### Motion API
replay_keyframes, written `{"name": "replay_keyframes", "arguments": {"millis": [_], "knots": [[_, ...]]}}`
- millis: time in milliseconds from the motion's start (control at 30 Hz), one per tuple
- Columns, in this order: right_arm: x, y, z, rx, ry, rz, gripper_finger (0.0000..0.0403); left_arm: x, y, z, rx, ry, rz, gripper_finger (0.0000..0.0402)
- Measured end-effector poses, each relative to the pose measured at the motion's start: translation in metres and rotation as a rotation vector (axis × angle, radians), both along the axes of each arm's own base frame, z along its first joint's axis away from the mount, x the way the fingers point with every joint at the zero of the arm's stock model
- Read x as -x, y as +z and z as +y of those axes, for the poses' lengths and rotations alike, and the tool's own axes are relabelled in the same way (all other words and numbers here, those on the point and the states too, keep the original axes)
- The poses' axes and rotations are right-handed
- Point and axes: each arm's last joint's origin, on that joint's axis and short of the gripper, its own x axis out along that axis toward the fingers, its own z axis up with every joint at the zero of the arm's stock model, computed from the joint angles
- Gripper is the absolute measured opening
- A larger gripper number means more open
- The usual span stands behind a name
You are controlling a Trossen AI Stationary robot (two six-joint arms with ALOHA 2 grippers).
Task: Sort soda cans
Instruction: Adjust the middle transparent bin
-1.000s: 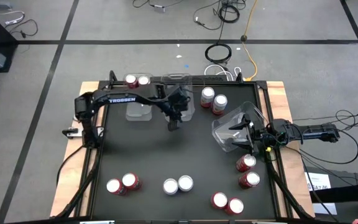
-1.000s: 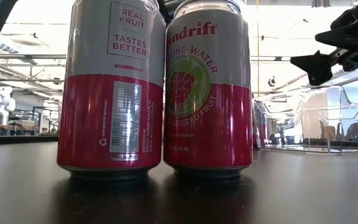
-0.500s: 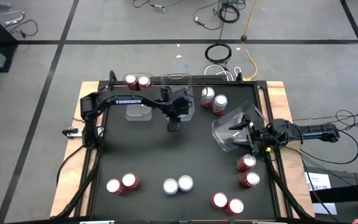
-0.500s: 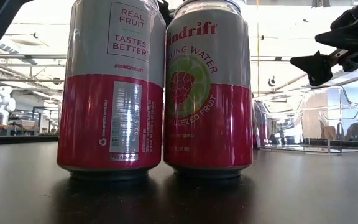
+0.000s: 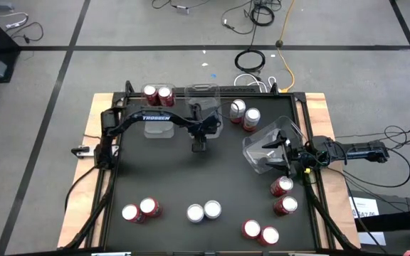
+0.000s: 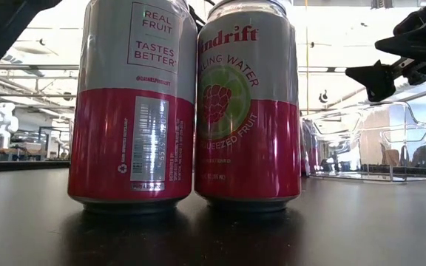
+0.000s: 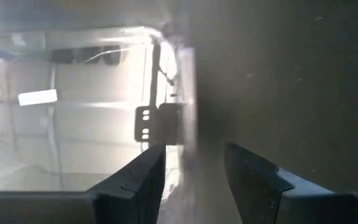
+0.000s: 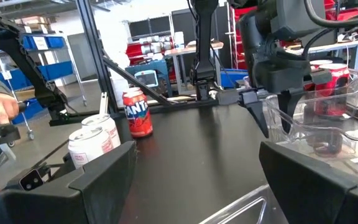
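**Left arm over the far bins, cans scattered round the table**

Left gripper (image 5: 200, 146) hangs over the black table (image 5: 169, 178), pointing down just beside the clear bin (image 5: 206, 107) at the far edge — its jaws are parted with nothing between them, and the wrist view shows only bin wall and dark table past the fingers (image 7: 138, 180).

Over on the right, the right gripper (image 5: 276, 153) sits at a tilted clear bin (image 5: 272, 142); its jaws stand wide apart, and whether they pinch the bin wall I cannot tell.

The soda cans are spread in pairs. Two red cans (image 5: 157, 93) sit at the far left in a third bin (image 5: 159, 126). Two more (image 5: 243, 114) stand between the far bin and the tilted one. Near the right edge, two red cans (image 5: 284, 195) stand one behind the other. Along the near edge — a pair at the left (image 5: 140, 210), a silver-topped pair in the middle (image 5: 203, 210), and a pair at the right (image 5: 260, 232). The low view is filled by two cans (image 6: 191, 103) touching side by side, silver above, red below.
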Motion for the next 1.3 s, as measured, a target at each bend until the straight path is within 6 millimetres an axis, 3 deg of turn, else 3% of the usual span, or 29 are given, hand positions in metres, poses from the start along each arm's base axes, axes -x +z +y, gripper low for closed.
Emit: {"name": "replay_keyframes", "arguments": {"millis": [433,667,867,1300], "knots": [[0.000,0.000,0.000,0.000,0.000,-0.003,0.0334,0.003,-0.001,0.005,-0.025,0.019,0.029,0.0012],[0.000,0.000,0.000,0.000,0.000,-0.003,0.0334,0.005,-0.001,0.005,-0.041,0.025,0.048,0.0027],[0.000,0.000,0.000,0.000,0.000,-0.003,0.0334,0.009,-0.002,0.004,-0.035,0.026,0.095,0.0010],[0.000,0.000,0.000,0.000,0.000,-0.003,0.0334,0.014,-0.002,0.003,-0.017,0.069,0.140,0.0013]]}}
